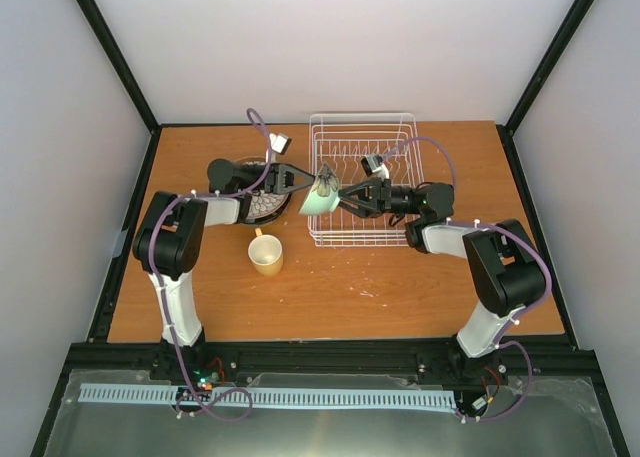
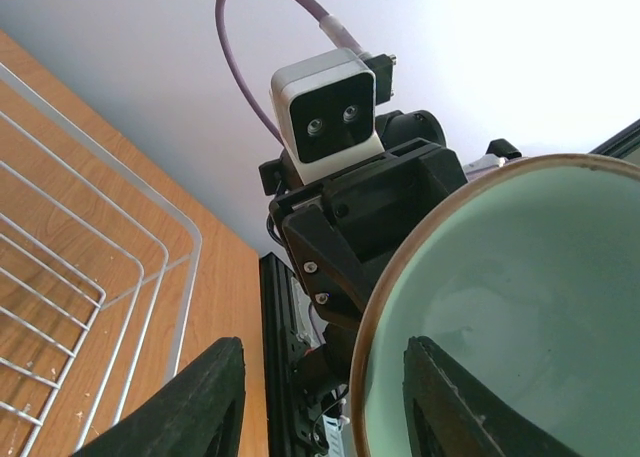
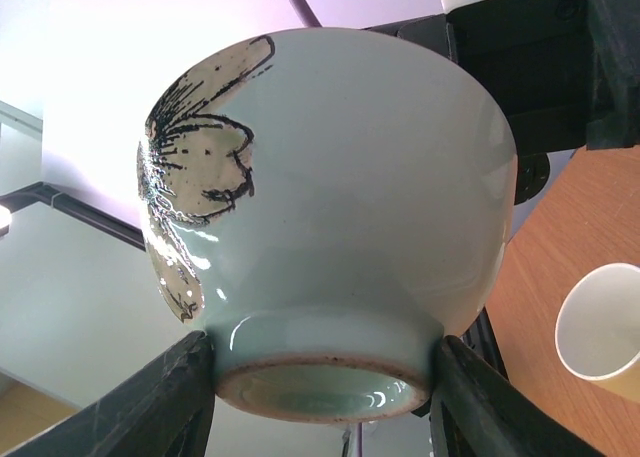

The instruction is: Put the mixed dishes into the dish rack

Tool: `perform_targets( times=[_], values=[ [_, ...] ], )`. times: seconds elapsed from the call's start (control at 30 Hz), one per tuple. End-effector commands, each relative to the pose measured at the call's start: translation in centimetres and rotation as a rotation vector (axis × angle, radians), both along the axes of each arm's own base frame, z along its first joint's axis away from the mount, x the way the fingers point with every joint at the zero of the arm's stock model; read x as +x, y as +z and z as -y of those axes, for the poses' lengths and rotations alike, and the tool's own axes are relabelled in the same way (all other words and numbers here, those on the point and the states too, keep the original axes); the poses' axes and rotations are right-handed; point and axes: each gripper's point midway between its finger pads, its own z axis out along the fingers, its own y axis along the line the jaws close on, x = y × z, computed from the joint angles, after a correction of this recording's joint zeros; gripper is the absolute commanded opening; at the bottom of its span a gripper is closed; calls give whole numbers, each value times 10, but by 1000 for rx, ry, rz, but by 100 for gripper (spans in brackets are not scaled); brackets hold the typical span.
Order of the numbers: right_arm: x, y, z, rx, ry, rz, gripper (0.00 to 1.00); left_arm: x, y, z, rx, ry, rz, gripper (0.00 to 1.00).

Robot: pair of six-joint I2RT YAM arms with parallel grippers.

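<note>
Pale green bowl (image 1: 322, 194) held off table (image 1: 400, 287) at left edge of dish rack (image 1: 362, 120), btwn both grippers. R gripper (image 3: 325, 349): fingers clamped on bowl's foot ring, one each side. L gripper (image 2: 322, 362): fingers apart, straddling bowl rim, one inside, one outside. Yellow mug (image 1: 266, 253) upright on table, near rack's front-left corner.

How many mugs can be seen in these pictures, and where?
1. The yellow mug stands upright on the table, between the left arm and the rack, touching neither. Others may be hidden under the arms.
</note>
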Motion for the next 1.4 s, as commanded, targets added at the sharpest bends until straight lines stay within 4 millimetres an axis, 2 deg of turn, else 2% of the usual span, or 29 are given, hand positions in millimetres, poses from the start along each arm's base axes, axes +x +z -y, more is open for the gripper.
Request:
perform_targets(
  times=[0.0,0.27,0.5,0.6,0.7,0.73,0.77,0.8,0.83,0.87,0.93,1.03,1.23,1.37],
  values=[
    [-6,15,8,67,-27,174,3,-2,22,-4,-62,11,238,45],
    [4,3,19,43,-57,148,3,15,18,-14,-30,37,235,45],
    [14,-5,37,18,-100,140,3,35,19,-31,10,106,264,44],
    [23,-6,51,1,-137,141,3,57,16,-42,74,215,233,44],
    [34,-12,58,-49,-179,143,3,90,15,-51,284,429,305,44],
    [42,-17,59,-83,-205,134,3,94,15,-56,346,472,314,44],
    [53,-39,61,-178,-245,32,3,96,20,-62,394,511,338,43],
    [64,-60,65,-336,-318,25,3,97,25,-67,433,552,365,42],
    [77,-69,73,-554,-409,115,3,96,25,-74,478,586,360,42],
    [82,-71,77,-695,-436,200,3,96,27,-80,512,625,368,42],
    [91,-64,84,-729,-459,201,3,90,28,-87,543,664,385,43],
    [101,-73,90,-928,-514,222,3,88,23,-98,613,718,376,43],
    [104,-112,116,-1275,-512,165,3,85,-3,-125,797,799,314,42],
    [105,-133,124,-1410,-512,136,3,83,-11,-140,878,854,284,42]
  ],
)
